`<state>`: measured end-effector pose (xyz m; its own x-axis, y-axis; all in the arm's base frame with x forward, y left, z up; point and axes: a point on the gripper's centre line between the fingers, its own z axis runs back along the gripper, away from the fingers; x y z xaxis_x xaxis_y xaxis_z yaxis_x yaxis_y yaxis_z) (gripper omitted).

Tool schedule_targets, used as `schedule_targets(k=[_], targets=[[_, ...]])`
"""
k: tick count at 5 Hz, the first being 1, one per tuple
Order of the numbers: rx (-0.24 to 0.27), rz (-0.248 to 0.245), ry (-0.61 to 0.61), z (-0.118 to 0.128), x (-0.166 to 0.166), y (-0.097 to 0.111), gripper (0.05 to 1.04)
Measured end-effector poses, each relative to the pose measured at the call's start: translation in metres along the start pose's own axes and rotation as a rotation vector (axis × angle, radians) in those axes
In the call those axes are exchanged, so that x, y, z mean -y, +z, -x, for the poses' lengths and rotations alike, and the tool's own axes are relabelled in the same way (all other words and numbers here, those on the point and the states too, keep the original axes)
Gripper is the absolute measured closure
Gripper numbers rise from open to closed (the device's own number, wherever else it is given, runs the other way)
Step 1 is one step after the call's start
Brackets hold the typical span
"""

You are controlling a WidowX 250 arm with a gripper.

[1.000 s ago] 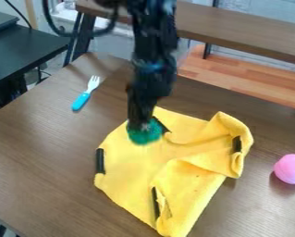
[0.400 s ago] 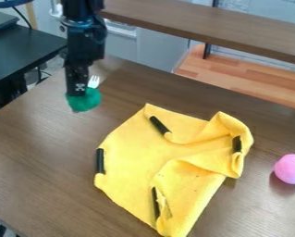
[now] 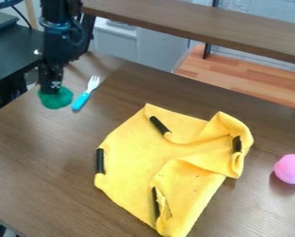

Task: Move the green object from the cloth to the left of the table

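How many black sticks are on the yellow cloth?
4: one stick near the top of the cloth, one left, one right, one low down. Folds may hide more.

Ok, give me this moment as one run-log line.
gripper: holding green object | position: table's left side, left of fork | yellow cloth: apart from object | table contact: unclear

White fork [image 3: 87, 93] (blue-handled), pink ball [image 3: 290, 169]
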<state>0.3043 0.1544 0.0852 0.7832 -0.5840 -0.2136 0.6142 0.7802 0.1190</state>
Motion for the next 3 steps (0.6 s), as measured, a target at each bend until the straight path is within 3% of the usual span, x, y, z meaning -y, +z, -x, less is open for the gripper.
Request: schedule_targets(k=[1, 2, 3], targets=[[-0.074, 0.028, 0.030, 0.014, -0.012, -0.016, 0.771], [-0.121, 0.023, 0.039, 0.022, -0.017, -0.030, 0.771], [-0.167, -0.013, 0.034, 0.025, -0.018, -0.033, 0.771]])
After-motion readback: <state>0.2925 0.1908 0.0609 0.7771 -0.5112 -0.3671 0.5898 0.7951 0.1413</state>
